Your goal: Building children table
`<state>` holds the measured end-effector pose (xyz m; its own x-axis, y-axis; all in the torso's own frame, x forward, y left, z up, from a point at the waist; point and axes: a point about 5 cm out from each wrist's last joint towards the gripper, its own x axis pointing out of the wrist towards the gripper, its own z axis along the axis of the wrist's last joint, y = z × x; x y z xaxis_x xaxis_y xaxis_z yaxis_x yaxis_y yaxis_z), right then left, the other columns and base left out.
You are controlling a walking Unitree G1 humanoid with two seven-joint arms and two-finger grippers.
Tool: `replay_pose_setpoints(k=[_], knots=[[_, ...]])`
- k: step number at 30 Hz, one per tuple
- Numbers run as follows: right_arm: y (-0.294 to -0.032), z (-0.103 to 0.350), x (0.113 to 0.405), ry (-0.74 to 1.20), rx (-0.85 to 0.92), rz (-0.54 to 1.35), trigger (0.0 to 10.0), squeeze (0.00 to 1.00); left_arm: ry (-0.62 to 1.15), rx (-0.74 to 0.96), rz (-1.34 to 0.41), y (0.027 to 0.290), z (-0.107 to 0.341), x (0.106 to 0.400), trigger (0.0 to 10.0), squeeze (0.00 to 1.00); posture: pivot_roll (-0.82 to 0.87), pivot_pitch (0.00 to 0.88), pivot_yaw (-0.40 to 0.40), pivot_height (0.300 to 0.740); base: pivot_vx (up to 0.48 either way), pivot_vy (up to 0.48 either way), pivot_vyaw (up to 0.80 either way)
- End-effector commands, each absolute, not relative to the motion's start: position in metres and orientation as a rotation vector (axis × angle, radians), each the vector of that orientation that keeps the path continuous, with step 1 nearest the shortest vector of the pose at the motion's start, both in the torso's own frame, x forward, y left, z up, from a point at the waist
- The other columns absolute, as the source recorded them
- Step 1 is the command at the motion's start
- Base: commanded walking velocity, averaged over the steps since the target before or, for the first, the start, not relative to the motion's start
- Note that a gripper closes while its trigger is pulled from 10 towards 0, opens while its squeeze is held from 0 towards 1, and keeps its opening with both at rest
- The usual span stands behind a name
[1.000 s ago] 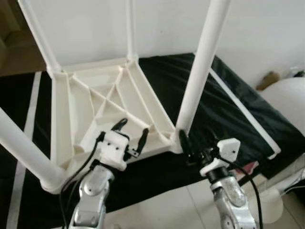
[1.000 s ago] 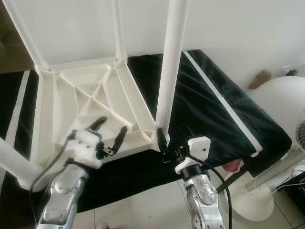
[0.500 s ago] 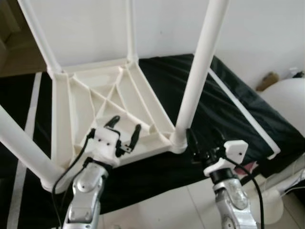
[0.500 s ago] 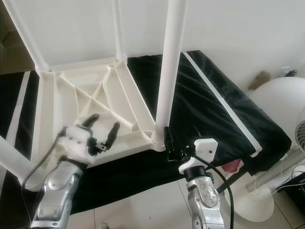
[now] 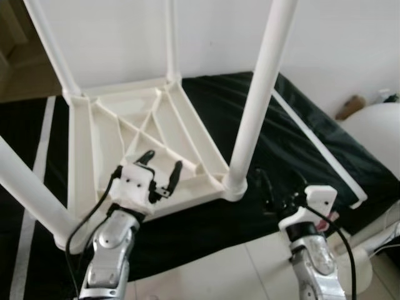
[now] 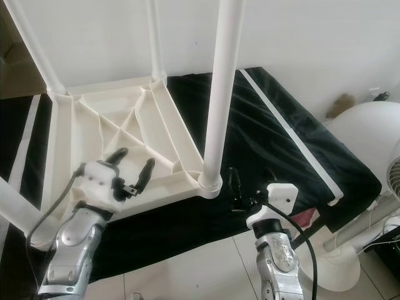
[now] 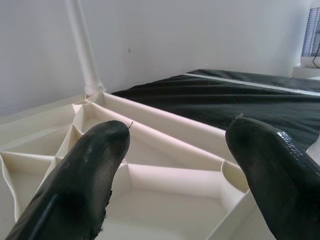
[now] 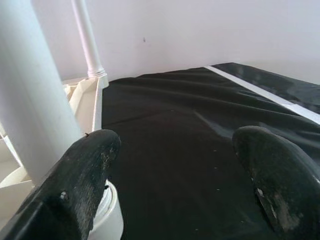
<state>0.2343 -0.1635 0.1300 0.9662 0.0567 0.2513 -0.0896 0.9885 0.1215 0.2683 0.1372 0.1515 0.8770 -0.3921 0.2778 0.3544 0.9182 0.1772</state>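
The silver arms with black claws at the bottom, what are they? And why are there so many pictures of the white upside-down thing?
Those arms belong to a walking robot. Two pictures come from cameras in its head, like eyes looking down. The other two come from little cameras on its wrists, looking out between the black fingers.

The white thing is a children's table lying upside down on a black cover, so its legs poke up. The robot is putting it together.

The left pincer hangs open over the table's ribbed underside. The right pincer is open too, just beside the near leg, over the black cover. Neither one is holding anything right now. In the right wrist picture, that leg is the big white post next to one finger.
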Motion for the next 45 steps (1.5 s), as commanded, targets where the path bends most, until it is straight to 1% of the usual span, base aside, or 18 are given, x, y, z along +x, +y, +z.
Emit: replay_pose_setpoints(k=[1,8,22,26,30,36,39,45], knots=[[-0.167,0.129,0.236,-0.238,0.144,0.060,10.0,0.00,-0.296,0.110,-0.342,0.142,0.148,0.270,10.0,0.00,-0.01,0.028,0.001,0.740,0.000,-0.247,0.00],[-0.166,0.128,0.237,-0.233,0.116,0.081,10.0,0.00,-0.287,0.113,-0.333,0.142,0.147,0.270,10.0,0.00,-0.01,0.031,-0.005,0.740,0.000,-0.274,0.00],[-0.172,0.128,0.239,-0.227,0.107,0.085,10.0,0.00,-0.278,0.099,-0.321,0.140,0.145,0.270,10.0,0.00,-0.01,0.037,-0.011,0.740,0.000,-0.308,0.05],[-0.171,0.128,0.240,-0.224,0.090,0.107,10.0,0.00,-0.292,0.081,-0.276,0.140,0.147,0.269,10.0,0.00,-0.01,0.040,-0.010,0.740,0.000,0.000,0.80],[-0.171,0.129,0.239,-0.227,0.085,0.115,10.0,0.00,-0.292,0.079,-0.286,0.135,0.147,0.265,10.0,0.00,-0.01,0.042,-0.011,0.740,0.000,0.000,0.80],[-0.170,0.131,0.241,-0.232,0.079,0.131,10.0,0.00,-0.287,0.080,-0.243,0.134,0.147,0.267,10.0,0.00,-0.01,0.046,-0.014,0.740,0.000,0.000,0.80],[-0.169,0.134,0.243,-0.230,0.091,0.144,10.0,0.00,-0.262,0.091,-0.217,0.134,0.145,0.271,10.0,0.00,-0.02,0.051,-0.015,0.740,0.000,0.000,0.00],[-0.175,0.138,0.249,-0.232,0.061,0.132,10.0,0.00,-0.242,0.105,-0.233,0.132,0.140,0.275,10.0,0.00,-0.03,0.059,-0.029,0.740,0.000,0.000,0.00]])
